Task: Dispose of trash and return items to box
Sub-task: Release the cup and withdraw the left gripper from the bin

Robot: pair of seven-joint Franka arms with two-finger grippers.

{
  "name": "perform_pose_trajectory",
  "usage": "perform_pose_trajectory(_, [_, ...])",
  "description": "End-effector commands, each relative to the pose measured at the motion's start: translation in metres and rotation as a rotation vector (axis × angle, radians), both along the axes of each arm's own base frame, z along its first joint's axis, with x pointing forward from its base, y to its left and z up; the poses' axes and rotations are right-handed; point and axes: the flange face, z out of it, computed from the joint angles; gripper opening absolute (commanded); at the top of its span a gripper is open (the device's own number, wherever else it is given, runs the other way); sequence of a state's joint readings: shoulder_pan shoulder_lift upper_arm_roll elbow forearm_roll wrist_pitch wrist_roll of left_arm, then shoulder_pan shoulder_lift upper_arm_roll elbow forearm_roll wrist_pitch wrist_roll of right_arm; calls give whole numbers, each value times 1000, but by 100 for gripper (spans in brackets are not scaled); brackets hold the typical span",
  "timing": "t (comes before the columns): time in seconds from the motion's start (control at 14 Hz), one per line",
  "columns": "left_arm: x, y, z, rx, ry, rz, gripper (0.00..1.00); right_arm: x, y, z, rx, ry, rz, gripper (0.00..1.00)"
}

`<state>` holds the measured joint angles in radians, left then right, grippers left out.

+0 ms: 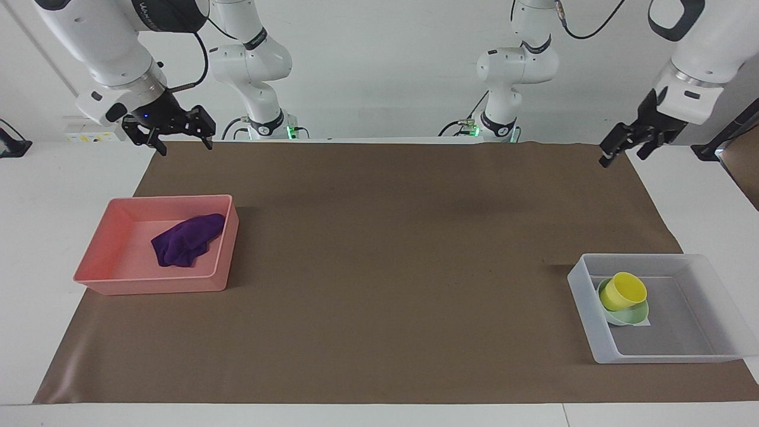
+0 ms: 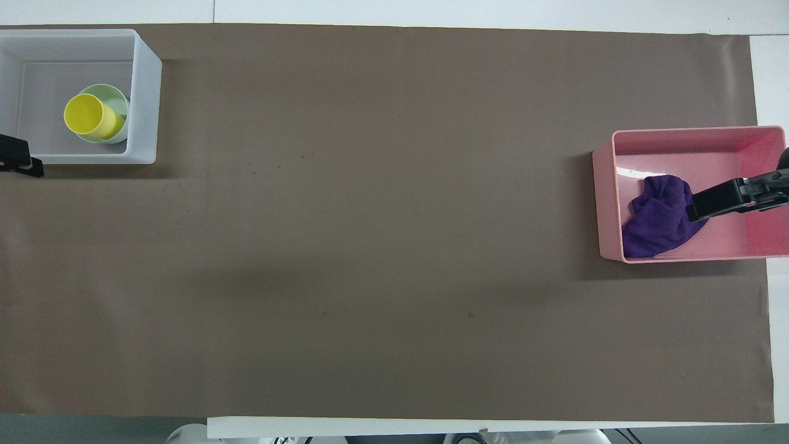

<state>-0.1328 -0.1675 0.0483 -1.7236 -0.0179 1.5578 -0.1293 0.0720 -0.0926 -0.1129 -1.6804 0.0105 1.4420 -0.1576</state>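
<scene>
Left claw (image 1: 621, 146) raised, empty; mat (image 1: 379, 267) mid bare.

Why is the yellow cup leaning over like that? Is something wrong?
The yellow cup is tipped, resting slantwise in the green bowl inside the clear box instead of standing upright. Nothing is spilled or broken. The purple rag lies crumpled in the pink tray.

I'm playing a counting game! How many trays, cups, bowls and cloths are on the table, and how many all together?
Trays: 2, a pink opaque plastic tray and a translucent whitish plastic tray
Cups: 1, small yellow plastic cup
Bowls: 1, shallow mint-green round bowl
Cloths: 1, soft deep-purple cloth rag
Total: 5
</scene>
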Motion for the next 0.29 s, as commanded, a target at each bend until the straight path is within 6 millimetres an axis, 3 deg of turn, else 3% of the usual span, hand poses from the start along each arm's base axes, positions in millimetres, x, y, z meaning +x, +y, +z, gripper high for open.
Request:
perform_pose_trajectory(0.0, [-17, -2, 11, 12, -2, -153, 100, -1, -5, -1, -6, -10, -14, 100])
perform_pose_trajectory(0.21, [-9, -1, 21, 15, 13, -151, 100, 0, -1, -1, -7, -12, -6, 100])
